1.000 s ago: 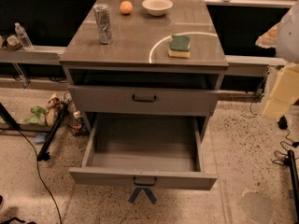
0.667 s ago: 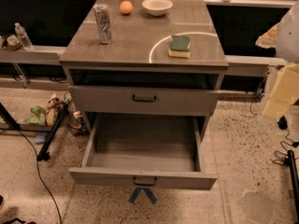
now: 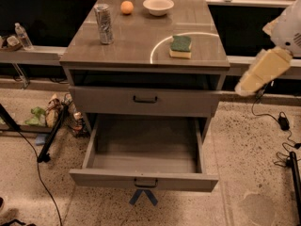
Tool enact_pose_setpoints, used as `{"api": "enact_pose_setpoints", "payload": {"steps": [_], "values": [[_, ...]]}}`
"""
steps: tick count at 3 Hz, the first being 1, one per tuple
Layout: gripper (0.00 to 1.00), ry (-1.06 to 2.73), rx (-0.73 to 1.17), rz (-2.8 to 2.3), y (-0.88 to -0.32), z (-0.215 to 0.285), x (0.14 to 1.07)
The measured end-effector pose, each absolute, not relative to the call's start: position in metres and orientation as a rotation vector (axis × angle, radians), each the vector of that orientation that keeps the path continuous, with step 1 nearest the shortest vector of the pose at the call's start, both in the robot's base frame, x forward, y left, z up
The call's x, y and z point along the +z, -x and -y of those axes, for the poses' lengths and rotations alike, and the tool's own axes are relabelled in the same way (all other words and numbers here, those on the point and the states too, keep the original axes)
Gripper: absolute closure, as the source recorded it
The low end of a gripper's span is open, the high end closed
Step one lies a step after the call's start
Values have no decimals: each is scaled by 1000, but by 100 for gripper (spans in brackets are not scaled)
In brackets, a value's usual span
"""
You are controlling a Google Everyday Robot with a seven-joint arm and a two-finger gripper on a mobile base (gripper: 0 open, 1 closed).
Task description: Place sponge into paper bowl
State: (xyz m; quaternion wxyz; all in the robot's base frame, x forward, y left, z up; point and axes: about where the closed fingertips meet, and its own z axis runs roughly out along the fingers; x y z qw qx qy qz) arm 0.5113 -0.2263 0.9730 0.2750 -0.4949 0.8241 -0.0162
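The sponge (image 3: 181, 46), green on top over yellow foam, lies flat on the right part of the cabinet top (image 3: 134, 39). The off-white paper bowl (image 3: 158, 6) stands at the back of the top, up and left of the sponge, and looks empty. My gripper (image 3: 245, 86), a cream-coloured piece at the end of the white arm, hangs in the air off the cabinet's right side, above the level of the top. It is to the right of the sponge and touches nothing.
A silver drink can (image 3: 103, 24) stands at the left of the top and an orange fruit (image 3: 126, 7) sits left of the bowl. The bottom drawer (image 3: 146, 149) is pulled out and open. Cables and clutter lie on the floor at both sides.
My arm and gripper have moved left and a little up, closer to the cabinet's right side. The sponge, bowl, can and fruit have not moved.
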Motion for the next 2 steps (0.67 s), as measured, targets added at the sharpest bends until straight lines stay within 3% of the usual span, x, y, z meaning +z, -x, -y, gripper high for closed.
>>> {"api": "enact_pose_setpoints", "payload": {"steps": [2], "values": [[0, 936, 43, -2122, -587, 231, 964]]}}
